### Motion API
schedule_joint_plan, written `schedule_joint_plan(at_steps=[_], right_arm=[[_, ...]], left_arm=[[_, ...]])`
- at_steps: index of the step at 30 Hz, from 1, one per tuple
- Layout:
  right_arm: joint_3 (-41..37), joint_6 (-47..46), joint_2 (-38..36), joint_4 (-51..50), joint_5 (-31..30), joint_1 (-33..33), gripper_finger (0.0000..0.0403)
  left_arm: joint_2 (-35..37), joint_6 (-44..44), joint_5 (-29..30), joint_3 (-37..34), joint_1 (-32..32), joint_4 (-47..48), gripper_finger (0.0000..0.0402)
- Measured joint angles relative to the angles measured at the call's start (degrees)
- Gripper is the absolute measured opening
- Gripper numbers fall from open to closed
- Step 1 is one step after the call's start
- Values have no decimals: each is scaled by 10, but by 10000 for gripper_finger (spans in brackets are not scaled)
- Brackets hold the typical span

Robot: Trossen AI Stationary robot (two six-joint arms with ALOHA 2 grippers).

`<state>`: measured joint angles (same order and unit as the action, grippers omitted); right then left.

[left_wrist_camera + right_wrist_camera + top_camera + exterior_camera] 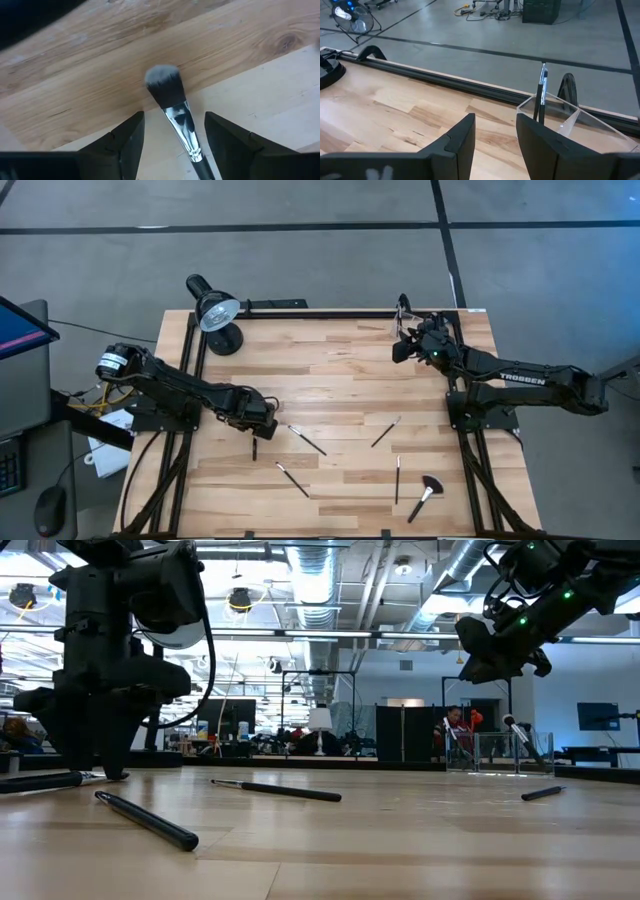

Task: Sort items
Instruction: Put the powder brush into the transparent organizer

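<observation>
Spread left tool (170, 145) straddles a brush (172, 107): fluffy grey-tipped black bristles, shiny silver ferrule, flat on the worktop (250, 60).

A wooden counter (340, 370) carries a black lamp (215, 315); well apart from it lie loose makeup brushes (307, 440) and a clear container (405, 315).

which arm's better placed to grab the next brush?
Left. The left gripper is open, its fingers either side of the grey-tipped brush. The right gripper is open by the clear container, far from the loose brushes.
</observation>
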<state>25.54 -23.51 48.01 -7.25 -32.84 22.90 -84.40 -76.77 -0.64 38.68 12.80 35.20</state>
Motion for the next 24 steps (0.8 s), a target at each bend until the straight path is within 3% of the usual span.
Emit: schedule_joint_plan(at_steps=[7,19,24], right_arm=[[0,0,0,0,0,0,136],[0,0,0,0,0,0,135],[0,0,0,0,0,0,138]], left_arm=[[0,0,-6,0,0,3,200],[-1,-12,-75,-1,18,3,142],[-3,-16,-69,-1,27,3,133]])
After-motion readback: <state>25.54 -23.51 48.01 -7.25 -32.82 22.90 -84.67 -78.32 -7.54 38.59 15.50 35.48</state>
